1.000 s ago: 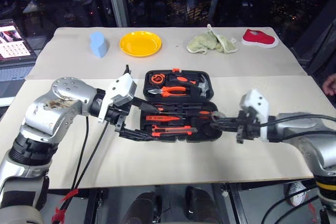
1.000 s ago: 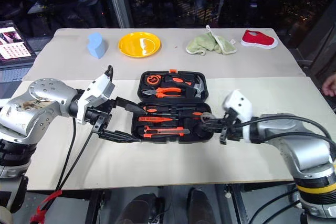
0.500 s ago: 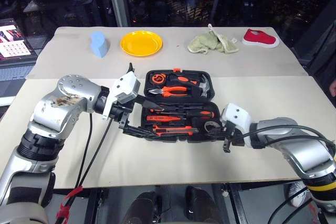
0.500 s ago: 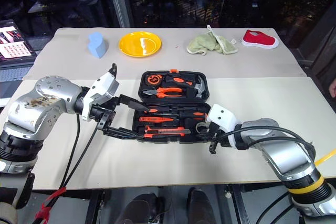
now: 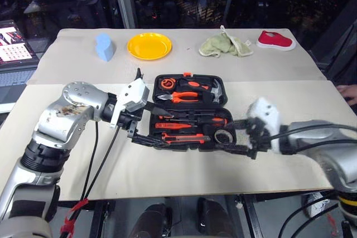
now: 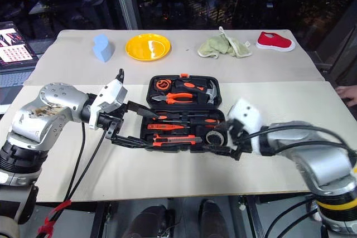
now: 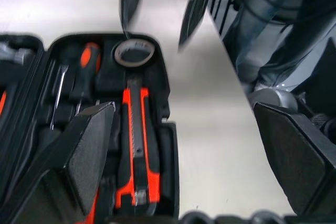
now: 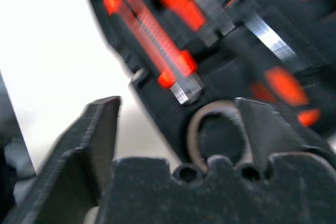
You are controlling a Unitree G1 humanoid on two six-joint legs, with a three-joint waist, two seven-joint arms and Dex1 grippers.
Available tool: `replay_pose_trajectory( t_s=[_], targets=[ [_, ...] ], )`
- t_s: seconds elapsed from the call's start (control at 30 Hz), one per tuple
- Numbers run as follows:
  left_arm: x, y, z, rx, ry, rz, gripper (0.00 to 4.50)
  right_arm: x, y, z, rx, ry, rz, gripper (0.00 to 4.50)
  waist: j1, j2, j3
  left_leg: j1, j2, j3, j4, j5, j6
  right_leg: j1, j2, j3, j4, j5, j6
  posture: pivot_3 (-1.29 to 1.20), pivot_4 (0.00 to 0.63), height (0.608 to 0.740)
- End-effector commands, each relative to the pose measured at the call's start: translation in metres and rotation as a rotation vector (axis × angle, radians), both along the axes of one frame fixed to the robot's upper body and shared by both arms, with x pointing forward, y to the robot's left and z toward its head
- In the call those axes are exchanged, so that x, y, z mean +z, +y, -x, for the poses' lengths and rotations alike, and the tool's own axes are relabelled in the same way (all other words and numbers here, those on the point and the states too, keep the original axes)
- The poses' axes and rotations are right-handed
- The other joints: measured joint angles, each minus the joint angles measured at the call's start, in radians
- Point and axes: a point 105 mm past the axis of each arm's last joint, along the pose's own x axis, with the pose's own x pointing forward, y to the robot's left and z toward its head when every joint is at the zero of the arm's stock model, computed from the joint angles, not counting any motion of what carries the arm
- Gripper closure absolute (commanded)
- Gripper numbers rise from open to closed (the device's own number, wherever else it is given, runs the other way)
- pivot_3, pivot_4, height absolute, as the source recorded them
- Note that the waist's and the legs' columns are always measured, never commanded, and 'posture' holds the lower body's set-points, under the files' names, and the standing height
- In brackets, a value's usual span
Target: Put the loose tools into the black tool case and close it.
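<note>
Tape roll released into the case

Eye views: the tape roll [image 5: 224,135] now lies in the open black tool case [image 6: 184,116] on the worktop [image 5: 178,165]; right gripper [image 6: 224,142] has released it. Wrist views: left gripper [image 7: 178,156] fingers spread; closing remains.

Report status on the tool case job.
Both grippers open: left gripper, right gripper. Tape roll sits in open black tool case. Nothing blocking the lid.

Tape roll [image 5: 224,135] in tool case [image 5: 190,112], right corner.
</note>
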Motion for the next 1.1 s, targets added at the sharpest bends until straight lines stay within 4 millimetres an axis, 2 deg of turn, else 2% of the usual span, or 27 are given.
replay_pose_trajectory(
  t_s=[0.03, 0.07, 0.1, 0.13, 0.17, 0.23, 0.33, 0.37, 0.47, 0.67, 0.77, 0.9, 1.1],
  targets=[
    [0.0, 0.026, -0.031, 0.23, -0.059, 0.004, 0.0, 0.012, -0.034, -0.006, -0.163, -0.044, -0.04, 0.43, 0.003, 0.0, 0.0, 0.0, 0.0, 0.0, 0.0, 0.0, 0.0, 0.0, 0.0, 0.0, 0.0, 0.0, 0.0, 0.0, 0.15, 0.74],
    [-0.006, 0.036, -0.039, 0.299, -0.057, -0.008, 0.0, 0.009, -0.046, -0.009, -0.213, -0.055, -0.037, 0.43, 0.004, 0.0, 0.0, 0.0, 0.0, 0.0, 0.0, 0.0, 0.0, 0.0, 0.0, 0.0, 0.0, 0.0, 0.0, 0.0, 0.15, 0.74],
    [-0.011, 0.044, -0.044, 0.339, -0.054, -0.025, 0.5, 0.007, -0.055, -0.012, -0.247, -0.076, -0.035, 0.97, 0.003, 0.0, 0.0, 0.001, 0.0, 0.0, 0.0, 0.0, 0.0, 0.0, 0.0, 0.0, 0.0, 0.0, 0.0, 0.0, 0.15, 0.74],
    [-0.019, 0.054, -0.046, 0.379, -0.045, -0.051, 0.7, 0.005, -0.066, -0.016, -0.286, -0.09, -0.036, 1.17, 0.002, 0.0, 0.0, 0.001, 0.0, 0.0, 0.0, 0.0, 0.0, 0.0, 0.0, 0.0, 0.0, 0.0, 0.0, 0.0, 0.15, 0.74],
    [-0.026, 0.061, -0.049, 0.414, -0.032, -0.075, 1.17, 0.002, -0.073, -0.019, -0.318, -0.097, -0.042, 1.57, 0.001, 0.0, 0.0, 0.0, 0.0, 0.001, 0.0, 0.0, 0.0, 0.0, 0.0, 0.0, 0.0, 0.0, 0.0, 0.0, 0.15, 0.74],
    [-0.039, 0.074, -0.055, 0.486, -0.022, -0.114, 1.8, -0.005, -0.083, -0.025, -0.365, -0.096, -0.058, 2.11, -0.003, 0.0, 0.0, 0.001, 0.0, 0.002, -0.001, 0.0, 0.0, -0.001, 0.0, 0.001, 0.0, 0.0, 0.0, 0.0, 0.15, 0.74],
    [-0.056, 0.085, -0.059, 0.528, -0.026, -0.172, 3.06, -0.016, -0.083, -0.031, -0.361, -0.094, -0.051, 3.3, -0.004, 0.0, 0.0, 0.001, 0.0, 0.003, -0.001, 0.0, 0.0, -0.001, 0.0, 0.001, 0.001, 0.0, 0.0, 0.0, 0.15, 0.74],
    [-0.061, 0.084, -0.06, 0.529, -0.016, -0.178, 3.26, -0.02, -0.08, -0.034, -0.344, -0.095, -0.036, 3.49, -0.003, 0.0, 0.0, 0.001, 0.0, 0.002, -0.001, 0.0, 0.0, -0.001, 0.0, 0.001, 0.001, 0.0, 0.0, 0.0, 0.15, 0.74],
    [-0.071, 0.073, -0.058, 0.499, 0.006, -0.172, 4.4, -0.028, -0.073, -0.044, -0.299, -0.11, -0.005, 4.5, -0.003, 0.0, 0.0, 0.002, 0.0, 0.003, -0.001, 0.0, -0.001, 0.0, 0.0, 0.001, 0.001, 0.0, 0.0, 0.0, 0.15, 0.74],
    [-0.08, 0.052, -0.067, 0.505, -0.022, -0.149, 4.46, -0.038, -0.058, -0.076, -0.243, -0.112, 0.033, 4.5, -0.004, 0.0, 0.0, 0.001, 0.0, 0.003, -0.001, 0.0, 0.0, -0.001, 0.0, 0.001, 0.001, 0.001, 0.0, 0.0, 0.15, 0.74],
    [-0.08, 0.044, -0.069, 0.498, -0.035, -0.127, 4.46, -0.043, -0.048, -0.082, -0.201, -0.093, 0.038, 4.5, 0.0, 0.0, 0.0, 0.001, 0.0, 0.002, -0.001, 0.0, 0.0, -0.001, 0.0, 0.001, 0.001, 0.001, 0.0, 0.0, 0.15, 0.74],
    [-0.076, 0.035, -0.063, 0.45, -0.025, -0.084, 4.46, -0.041, -0.03, -0.075, -0.122, -0.077, 0.024, 4.5, 0.0, 0.0, 0.0, 0.0, 0.0, 0.001, -0.001, 0.0, 0.0, -0.001, -0.001, 0.0, 0.0, 0.001, 0.0, 0.0, 0.15, 0.74],
    [-0.082, 0.03, -0.025, 0.273, 0.046, -0.111, 4.46, -0.045, -0.008, -0.05, -0.01, -0.037, 0.045, 4.5, -0.008, 0.001, -0.001, -0.002, 0.0, 0.001, -0.002, 0.0, 0.0, -0.004, 0.0, 0.001, 0.0, 0.0, 0.0, 0.0, 0.15, 0.74]
  ],
)
